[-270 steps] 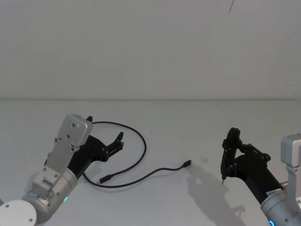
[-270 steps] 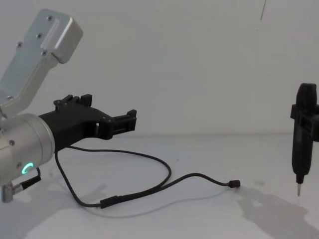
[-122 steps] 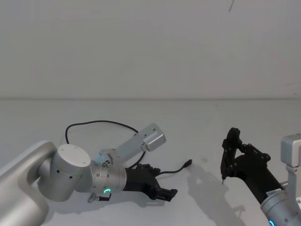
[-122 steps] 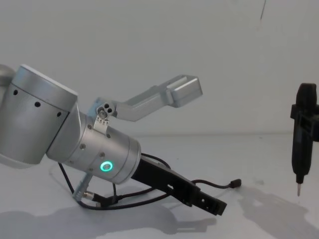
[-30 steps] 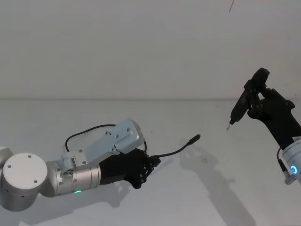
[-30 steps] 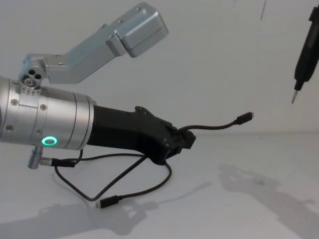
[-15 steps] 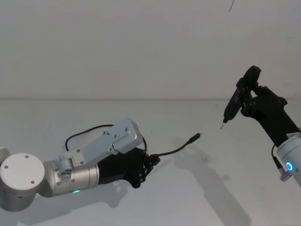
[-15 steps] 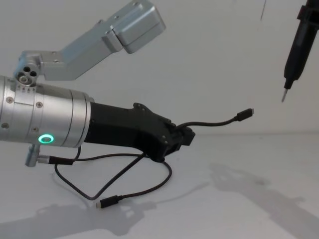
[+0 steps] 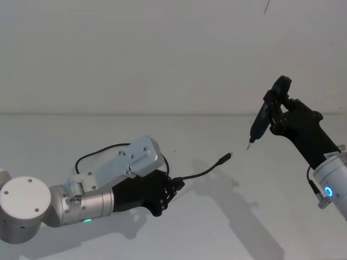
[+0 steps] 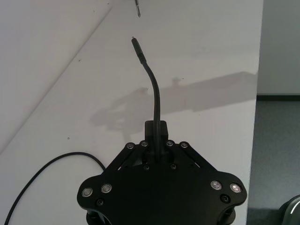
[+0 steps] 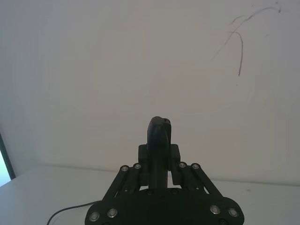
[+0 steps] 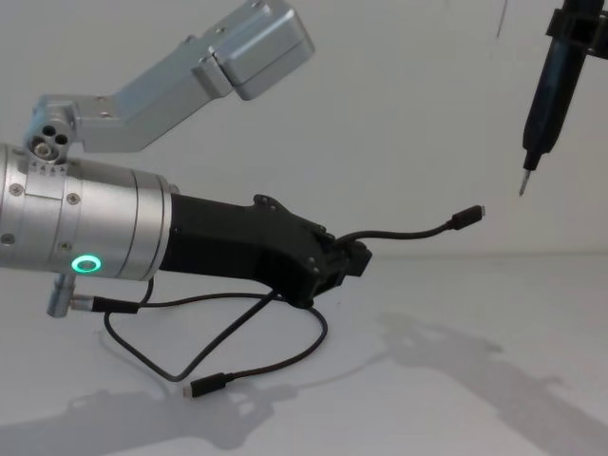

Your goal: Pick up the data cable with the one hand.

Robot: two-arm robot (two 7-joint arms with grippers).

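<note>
1. First, nearest the body: a thick silver cylindrical left arm with a green ring light [image 12: 87, 264] reaches in low from the left over the plain white table top [image 9: 233, 233].
2. At its end is the black plastic two-jaw left gripper [image 9: 172, 185], held clear of the table. Its jaws are pinched tight on the long thin black flexible data cable [image 9: 203, 173]. In the left wrist view the cord [image 10: 153, 93] comes straight out from between the closed fingers.
3. Look of the cable: matte black, round, even thickness throughout, with a small black plug at each end.
4. Behind the grip, the slack drops to the table and runs in a loose open loop [image 12: 318, 337]. It ends in a plug [image 12: 209, 386] lying flat on the table, towards the front.
5. Ahead of the grip, a short stretch stands free in the air. It runs nearly level, then curves up to the plug. The free plug [image 12: 467, 217] has a small pale tip and points towards the robot's right.
6. Farther off on the right, the black right gripper [image 9: 277, 116] is raised high and clamped on a slim black pen-shaped tool [image 12: 546, 85].
7. The tool's metal tip [image 9: 249, 145] points down. It is near the free plug and a little above it, not touching.
8. At the back is a bare white wall [image 9: 162, 54].
</note>
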